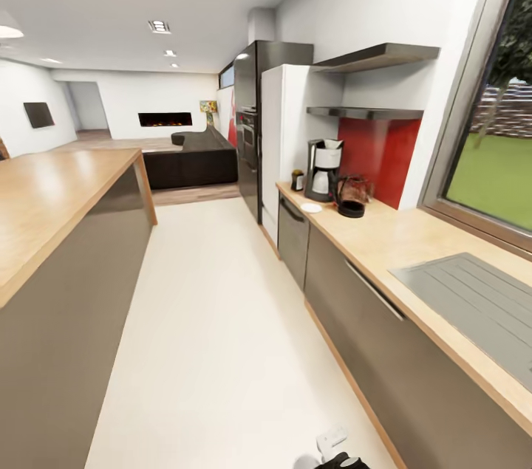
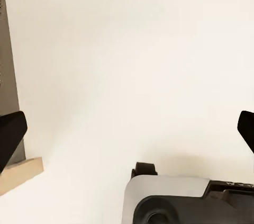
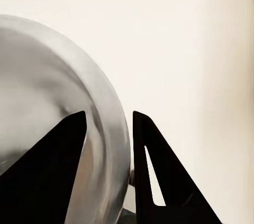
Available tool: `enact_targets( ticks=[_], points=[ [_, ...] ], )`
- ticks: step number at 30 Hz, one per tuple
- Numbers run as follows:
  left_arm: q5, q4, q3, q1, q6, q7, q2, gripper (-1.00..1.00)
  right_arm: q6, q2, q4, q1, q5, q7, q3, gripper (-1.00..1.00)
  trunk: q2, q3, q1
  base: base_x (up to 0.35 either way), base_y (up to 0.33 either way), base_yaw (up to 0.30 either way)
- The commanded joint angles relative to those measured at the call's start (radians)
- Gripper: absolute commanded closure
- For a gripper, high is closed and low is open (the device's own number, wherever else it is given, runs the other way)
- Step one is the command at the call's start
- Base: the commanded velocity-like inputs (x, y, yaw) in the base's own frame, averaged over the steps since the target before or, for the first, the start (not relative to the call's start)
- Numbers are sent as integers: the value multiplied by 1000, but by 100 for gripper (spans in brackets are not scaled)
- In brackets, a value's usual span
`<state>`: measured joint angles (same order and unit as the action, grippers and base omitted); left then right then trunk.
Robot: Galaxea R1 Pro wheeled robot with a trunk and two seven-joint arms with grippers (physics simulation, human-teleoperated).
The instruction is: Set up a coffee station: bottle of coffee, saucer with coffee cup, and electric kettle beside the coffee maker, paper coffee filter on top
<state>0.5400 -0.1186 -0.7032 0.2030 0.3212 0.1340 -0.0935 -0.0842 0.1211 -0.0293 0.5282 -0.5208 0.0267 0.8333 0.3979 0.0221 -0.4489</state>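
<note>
Four things stand grouped at the far end of the countertop (image 1: 384, 240): upright coffee maker (image 1: 324, 170), bottle (image 1: 297, 180) left of it, kettle (image 1: 352, 196) right, saucer (image 1: 311, 208) in front. Left gripper (image 2: 127, 134) gapes wide, empty; right gripper (image 3: 108, 128) narrow, holding a metallic cup by its rim

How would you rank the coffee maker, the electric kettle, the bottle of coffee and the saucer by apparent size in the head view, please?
1. coffee maker, clearly the tallest.
2. electric kettle, shorter and squat.
3-4. bottle of coffee and saucer: both look tiny; the saucer is wider, the bottle taller, so I would not rank them.
</note>
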Motion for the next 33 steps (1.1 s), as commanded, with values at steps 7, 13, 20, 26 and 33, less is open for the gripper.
enact_targets(
  ticks=[7, 13, 20, 26, 33],
  points=[
    [5, 0, -9, 1, 2, 6, -1, -100, -3, 0, 0, 1, -10, 2, 8, 100, 2, 2, -1, 338, 62, 258],
    [5, 0, -10, 1, 2, 6, -1, -100, -3, -1, 0, 1, -10, 2, 7, 100, 2, 2, -1, 338, 75, 219],
    [5, 0, -9, 1, 2, 6, 0, -100, -3, -1, 0, 1, -10, 1, 7, 100, 2, 2, -1, 338, 9, 22],
    [5, 0, -10, 1, 2, 6, -1, -100, -3, -1, 0, 1, -10, 1, 7, 100, 2, 2, -1, 338, 0, 1],
    [5, 0, -10, 1, 2, 6, -2, -100, -3, -1, 0, 1, -10, 0, 7, 100, 2, 2, -1, 338, 0, 0]
  ],
)
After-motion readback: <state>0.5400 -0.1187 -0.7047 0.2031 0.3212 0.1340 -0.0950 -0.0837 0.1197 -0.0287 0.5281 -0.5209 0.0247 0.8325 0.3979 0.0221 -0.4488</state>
